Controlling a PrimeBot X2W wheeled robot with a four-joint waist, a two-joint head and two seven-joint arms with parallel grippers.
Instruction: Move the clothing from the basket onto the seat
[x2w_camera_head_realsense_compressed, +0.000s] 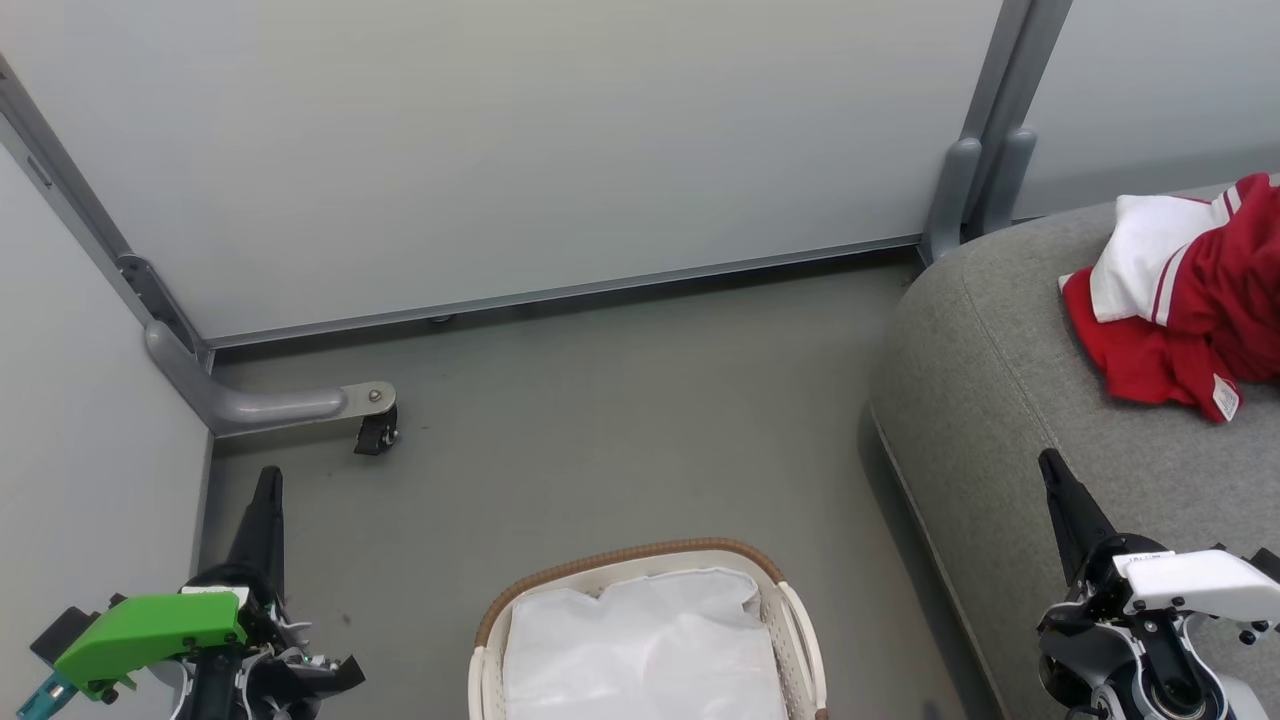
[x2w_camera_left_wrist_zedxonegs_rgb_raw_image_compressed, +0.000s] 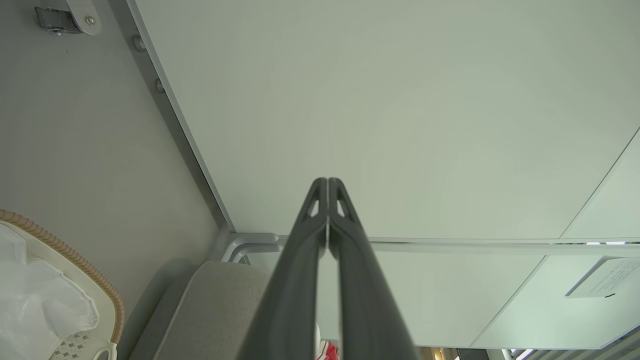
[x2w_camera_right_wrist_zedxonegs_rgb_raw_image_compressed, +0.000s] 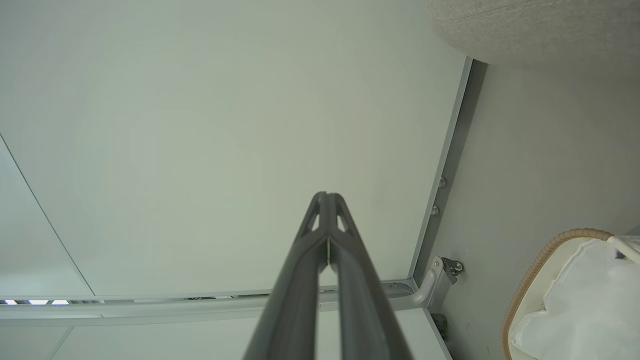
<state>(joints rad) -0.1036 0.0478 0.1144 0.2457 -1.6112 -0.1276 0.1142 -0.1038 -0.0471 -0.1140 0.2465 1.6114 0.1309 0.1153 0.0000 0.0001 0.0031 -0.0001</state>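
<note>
Holding my left hand (x2w_camera_head_realsense_compressed: 268, 478) at lower left and my right hand (x2w_camera_head_realsense_compressed: 1048, 462) at lower right, I have both clenched on nothing, fingers pointing up the frame. The red-and-white clothing (x2w_camera_head_realsense_compressed: 1190, 300) lies crumpled on the grey sofa seat (x2w_camera_head_realsense_compressed: 1000, 400) at upper right, cut by the frame's edge, so I cannot tell its long axis; its white panel faces upper left, its label corner points down. The basket (x2w_camera_head_realsense_compressed: 640, 556), bottom centre on the grey floor (x2w_camera_head_realsense_compressed: 600, 400), shows its white liner (x2w_camera_head_realsense_compressed: 640, 650). Pale partition panels (x2w_camera_head_realsense_compressed: 500, 150) stand behind.
</note>
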